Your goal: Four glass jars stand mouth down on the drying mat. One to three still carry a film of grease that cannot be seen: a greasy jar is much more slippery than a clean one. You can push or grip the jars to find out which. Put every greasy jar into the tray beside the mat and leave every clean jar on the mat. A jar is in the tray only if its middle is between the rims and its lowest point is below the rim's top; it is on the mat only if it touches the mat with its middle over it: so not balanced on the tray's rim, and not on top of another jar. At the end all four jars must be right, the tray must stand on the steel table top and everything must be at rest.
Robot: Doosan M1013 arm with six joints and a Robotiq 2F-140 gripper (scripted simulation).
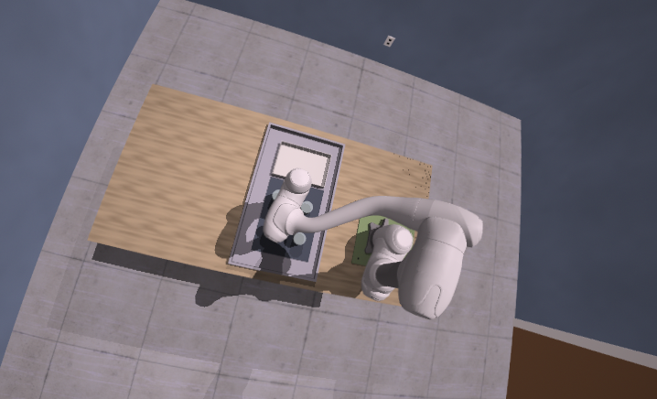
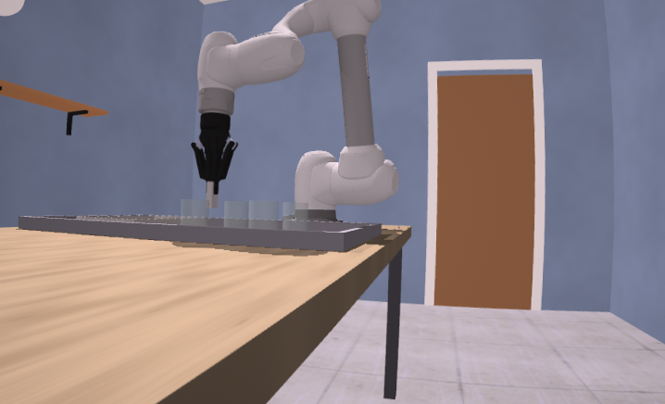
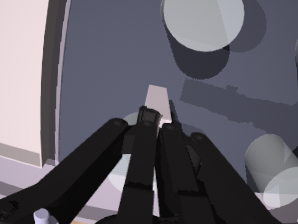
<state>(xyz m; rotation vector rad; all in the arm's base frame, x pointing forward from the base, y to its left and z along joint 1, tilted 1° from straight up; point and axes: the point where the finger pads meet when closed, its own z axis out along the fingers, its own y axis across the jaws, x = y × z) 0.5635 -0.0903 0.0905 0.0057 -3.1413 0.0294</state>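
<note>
My gripper [image 2: 212, 204] [image 3: 154, 99] is shut, with nothing between its fingers. Its tips point down over the dark mat [image 1: 296, 254] [image 3: 110, 60], near jar-top height. A pale glass jar [image 1: 306, 207] [image 3: 204, 22] stands ahead of the tips in the wrist view. A second jar [image 1: 275, 195] [image 3: 119, 177] is partly behind the fingers there. A third jar [image 3: 269, 157] is at lower right, hidden by the arm from above. A fourth jar [image 1: 299, 239] barely shows at the wrist view's right edge. All stand upright. The white tray [image 1: 301, 161] [image 3: 20, 75] beside the mat holds no jar.
The steel top [image 1: 263, 170] has a raised rim around mat and tray and sits on the wooden table [image 1: 182, 163] [image 2: 99, 281]. The arm's base stands on a green plate [image 1: 360, 250] at the right. The forearm and wrist hang over the mat.
</note>
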